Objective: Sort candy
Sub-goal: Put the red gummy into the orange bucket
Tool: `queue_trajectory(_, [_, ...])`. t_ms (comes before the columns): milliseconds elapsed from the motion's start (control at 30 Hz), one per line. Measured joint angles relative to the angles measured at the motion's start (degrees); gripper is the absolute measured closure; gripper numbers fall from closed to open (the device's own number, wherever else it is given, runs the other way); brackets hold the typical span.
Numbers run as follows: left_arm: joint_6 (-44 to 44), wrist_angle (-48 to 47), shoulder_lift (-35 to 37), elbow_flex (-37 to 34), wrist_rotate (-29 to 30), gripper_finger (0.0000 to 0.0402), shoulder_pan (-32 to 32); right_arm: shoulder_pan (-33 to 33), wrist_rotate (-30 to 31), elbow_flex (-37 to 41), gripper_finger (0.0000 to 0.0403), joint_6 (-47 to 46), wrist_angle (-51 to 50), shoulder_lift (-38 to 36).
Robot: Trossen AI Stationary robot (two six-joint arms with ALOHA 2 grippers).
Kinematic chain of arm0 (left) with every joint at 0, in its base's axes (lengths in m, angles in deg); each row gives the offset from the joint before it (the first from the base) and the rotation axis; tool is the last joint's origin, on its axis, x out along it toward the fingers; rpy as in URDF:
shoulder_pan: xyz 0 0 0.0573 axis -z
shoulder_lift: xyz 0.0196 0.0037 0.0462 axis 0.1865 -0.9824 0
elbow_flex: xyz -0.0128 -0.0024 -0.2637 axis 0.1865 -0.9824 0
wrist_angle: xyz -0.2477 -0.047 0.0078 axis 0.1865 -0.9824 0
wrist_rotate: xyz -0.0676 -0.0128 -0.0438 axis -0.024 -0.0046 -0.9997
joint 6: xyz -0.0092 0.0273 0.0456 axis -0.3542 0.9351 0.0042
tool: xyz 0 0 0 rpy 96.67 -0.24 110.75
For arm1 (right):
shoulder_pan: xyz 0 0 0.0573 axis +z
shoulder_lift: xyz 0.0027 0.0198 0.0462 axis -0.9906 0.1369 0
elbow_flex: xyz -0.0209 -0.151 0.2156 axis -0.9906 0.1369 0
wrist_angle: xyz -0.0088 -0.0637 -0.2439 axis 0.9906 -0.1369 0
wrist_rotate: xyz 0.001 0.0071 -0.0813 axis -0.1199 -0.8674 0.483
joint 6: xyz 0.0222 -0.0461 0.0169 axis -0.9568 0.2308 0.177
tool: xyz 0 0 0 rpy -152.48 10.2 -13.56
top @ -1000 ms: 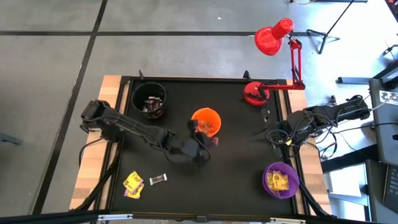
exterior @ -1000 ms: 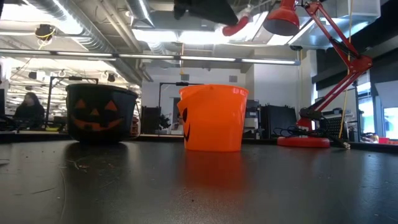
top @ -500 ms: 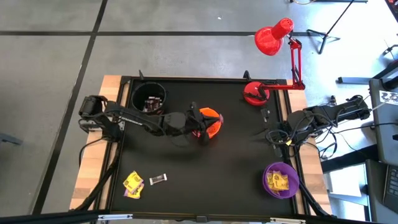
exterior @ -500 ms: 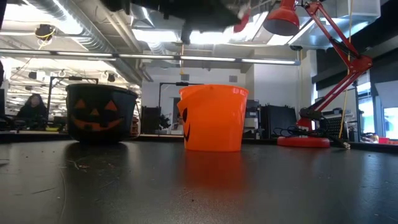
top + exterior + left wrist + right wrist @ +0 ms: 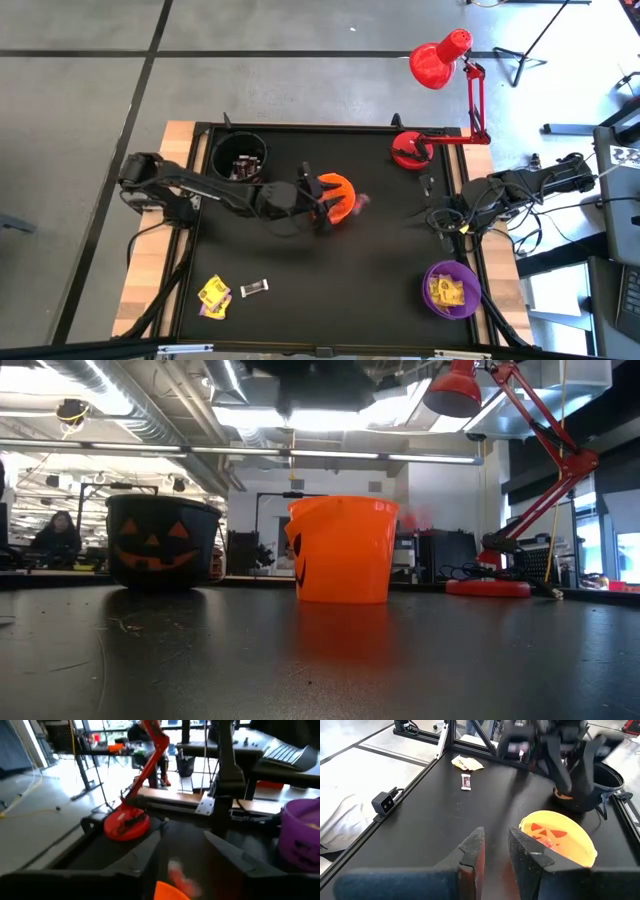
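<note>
The left pincer [image 5: 322, 207] is hanging released over the orange cup [image 5: 336, 194]. Some candy [image 5: 214, 296] is lying on the counter [image 5: 380, 260], unsorted; the purple cup [image 5: 452, 290] is holding yellow ones.

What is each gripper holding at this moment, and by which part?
Nothing is held. The left gripper is open above the orange cup, with a blurred pink candy loose in the air below it. The right gripper waits empty at the table's right edge.

Middle cup [image 5: 337, 196] sits mid-table; another cup [image 5: 240, 158] at ten o'clock, third cup [image 5: 451, 289] at four, loose candy [image 5: 215, 295] perhaps at seven.
</note>
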Motion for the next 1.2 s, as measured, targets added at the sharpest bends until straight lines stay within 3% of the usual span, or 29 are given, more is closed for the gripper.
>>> queue_trajectory(133, [3.7, -5.3, 5.4, 2.1, 1.2, 0.0249, 3.9, 0.0, 0.0, 0.0, 0.0320, 0.0, -0.1, 0.0])
queue_trajectory(233, [7.1, -8.3, 8.8, 4.1, 5.7, 0.0249, 8.5, 0.0, 0.0, 0.0, 0.0320, 0.0, -0.1, 0.0])
queue_trajectory(500, [11.3, -9.0, 9.5, 7.0, 12.7, 0.0279, 19.4, 0.0, 0.9, 0.0, 0.0320, -2.4, -3.6, 0.0])
queue_trajectory(700, [11.9, -5.6, 9.5, 7.0, 22.5, 0.0308, 24.8, -0.1, 12.6, 0.0, 0.0320, -7.5, -11.1, 4.5])
queue_trajectory(800, [14.5, -4.0, 9.9, 7.0, 21.4, 0.0322, 25.9, -0.8, 15.1, 0.0, 0.0320, -8.5, -11.7, 7.8])
queue_trajectory(1000, [15.9, -6.6, 14.9, 3.4, 5.6, 0.0349, 24.3, -6.0, 10.9, 0.0, 0.0320, -7.1, -11.0, 15.8])
queue_trajectory(1200, [12.9, 3.7, 24.1, -9.5, 4.0, 0.0372, 20.3, -12.6, 5.6, 0.0, 0.0320, -2.9, -11.0, 21.1])
